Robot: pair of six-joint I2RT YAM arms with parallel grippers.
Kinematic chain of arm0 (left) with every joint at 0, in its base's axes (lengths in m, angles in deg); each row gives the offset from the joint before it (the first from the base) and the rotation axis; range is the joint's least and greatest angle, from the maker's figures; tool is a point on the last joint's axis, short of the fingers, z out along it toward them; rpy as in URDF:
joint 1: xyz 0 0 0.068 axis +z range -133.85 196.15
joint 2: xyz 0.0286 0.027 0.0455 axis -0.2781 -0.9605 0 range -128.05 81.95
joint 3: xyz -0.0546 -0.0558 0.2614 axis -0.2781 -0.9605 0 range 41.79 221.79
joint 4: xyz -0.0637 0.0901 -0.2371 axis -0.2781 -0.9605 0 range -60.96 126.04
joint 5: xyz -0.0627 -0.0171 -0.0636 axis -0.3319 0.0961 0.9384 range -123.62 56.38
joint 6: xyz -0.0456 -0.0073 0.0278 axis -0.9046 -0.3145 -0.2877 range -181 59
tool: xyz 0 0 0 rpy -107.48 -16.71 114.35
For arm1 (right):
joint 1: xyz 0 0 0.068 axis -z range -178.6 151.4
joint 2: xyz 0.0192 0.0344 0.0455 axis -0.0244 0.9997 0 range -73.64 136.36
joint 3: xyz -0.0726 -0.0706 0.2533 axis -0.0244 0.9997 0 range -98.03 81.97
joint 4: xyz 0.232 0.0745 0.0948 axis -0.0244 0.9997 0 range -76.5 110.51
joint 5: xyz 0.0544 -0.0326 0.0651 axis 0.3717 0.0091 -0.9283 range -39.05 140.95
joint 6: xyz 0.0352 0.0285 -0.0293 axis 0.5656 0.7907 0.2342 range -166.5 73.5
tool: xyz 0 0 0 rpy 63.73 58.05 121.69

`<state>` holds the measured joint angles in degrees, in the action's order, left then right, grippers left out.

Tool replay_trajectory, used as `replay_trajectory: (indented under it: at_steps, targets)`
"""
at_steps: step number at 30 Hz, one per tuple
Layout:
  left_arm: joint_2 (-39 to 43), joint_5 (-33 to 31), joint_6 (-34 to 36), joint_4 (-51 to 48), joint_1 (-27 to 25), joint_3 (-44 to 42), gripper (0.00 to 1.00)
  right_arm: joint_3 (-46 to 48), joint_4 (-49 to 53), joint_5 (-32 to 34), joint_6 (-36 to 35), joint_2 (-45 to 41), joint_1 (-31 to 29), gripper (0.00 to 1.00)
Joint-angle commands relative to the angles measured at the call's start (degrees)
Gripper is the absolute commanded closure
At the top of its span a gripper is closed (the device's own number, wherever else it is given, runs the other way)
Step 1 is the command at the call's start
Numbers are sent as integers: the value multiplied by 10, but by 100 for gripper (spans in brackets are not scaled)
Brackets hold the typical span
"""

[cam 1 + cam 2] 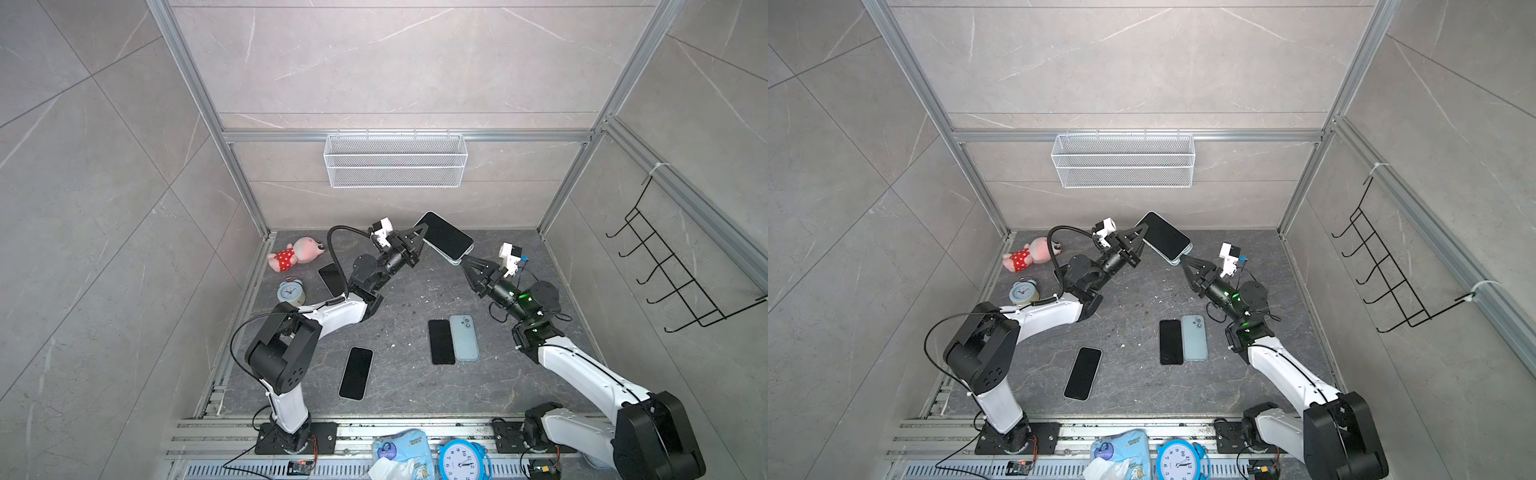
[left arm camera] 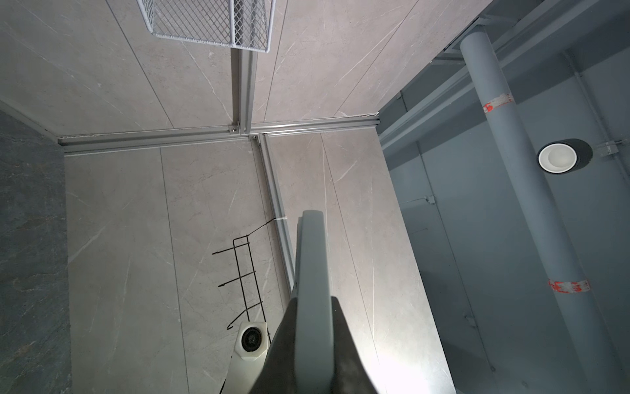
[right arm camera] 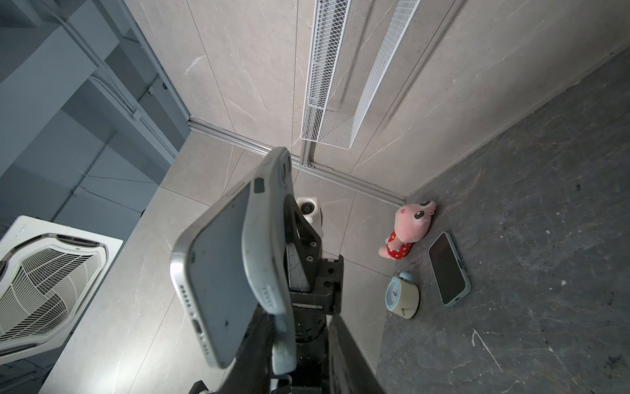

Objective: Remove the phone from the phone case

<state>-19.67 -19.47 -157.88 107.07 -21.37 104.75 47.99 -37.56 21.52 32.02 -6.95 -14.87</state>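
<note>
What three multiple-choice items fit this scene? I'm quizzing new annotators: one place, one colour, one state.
1. The pink plush toy lies on the table: A near its far left corner; B at its middle; C at its near right corner.
2. The phone case is: A red; B pale grey-blue; C yellow.
3. The held phone is: A flat on the table; B fully seated; C partly out of its case.
A, both top views show it; B, seen in the right wrist view; C, its port end stands clear of the case.
</note>
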Motion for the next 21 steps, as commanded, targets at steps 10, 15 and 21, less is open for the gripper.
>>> replay_trajectory:
  at_steps: [10, 15, 21]
  targets:
    - [33, 86, 31, -8, -10, 0, 100, 11, 14, -6, 8, 9, -1, 79]
    - [22, 56, 15, -1, 4, -35, 100, 40, 39, -9, 18, -25, -1, 85]
    - [-8, 34, 23, -28, 2, -57, 85, 66, 149, 4, 1, -105, -2, 96]
